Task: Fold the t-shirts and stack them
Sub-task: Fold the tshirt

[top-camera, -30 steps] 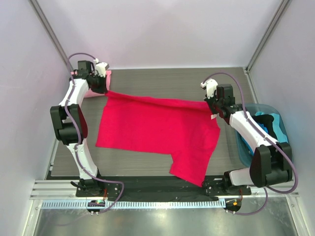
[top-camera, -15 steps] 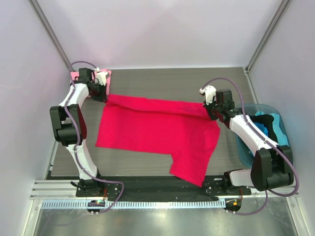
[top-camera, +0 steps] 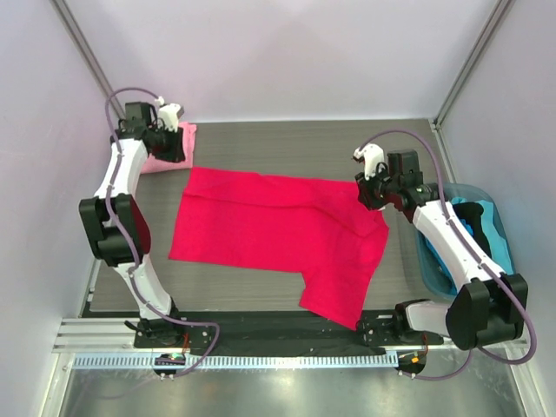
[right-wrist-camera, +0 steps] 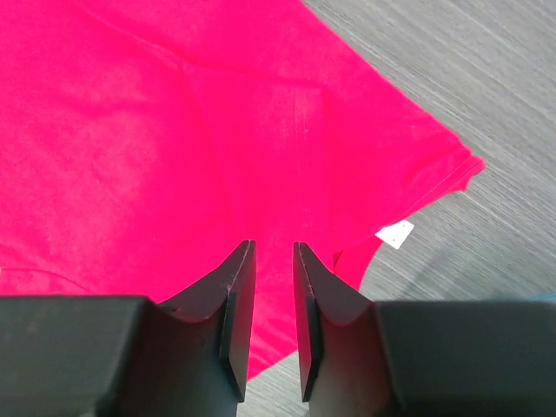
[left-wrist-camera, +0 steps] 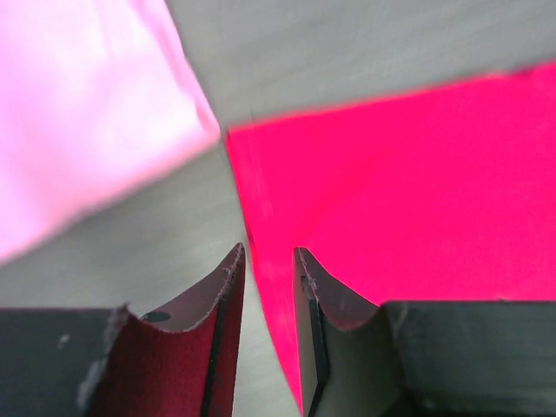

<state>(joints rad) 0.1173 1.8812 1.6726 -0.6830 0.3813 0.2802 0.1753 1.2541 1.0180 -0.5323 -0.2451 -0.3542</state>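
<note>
The crimson-red t-shirt (top-camera: pixel 269 230) lies flat on the grey table, folded, with one flap reaching toward the near edge. The light pink t-shirt (top-camera: pixel 178 149) lies at the far left corner. My left gripper (top-camera: pixel 171 136) hovers over the gap between the pink shirt and the red shirt's far left corner, open and empty. In the left wrist view the gripper (left-wrist-camera: pixel 269 256) shows the pink shirt (left-wrist-camera: pixel 78 113) and the red shirt (left-wrist-camera: pixel 408 191) below it. My right gripper (top-camera: pixel 364 192) is open and empty above the red shirt's far right edge (right-wrist-camera: pixel 174 130), near its white label (right-wrist-camera: pixel 395 234).
A blue bin (top-camera: pixel 476 188) holding blue cloth stands at the right edge of the table beside my right arm. White walls enclose the back and both sides. A metal rail runs along the near edge.
Both grippers have let go of the red shirt's far edge, which now lies flat. The left gripper has lifted slightly; the right has shifted slightly.
</note>
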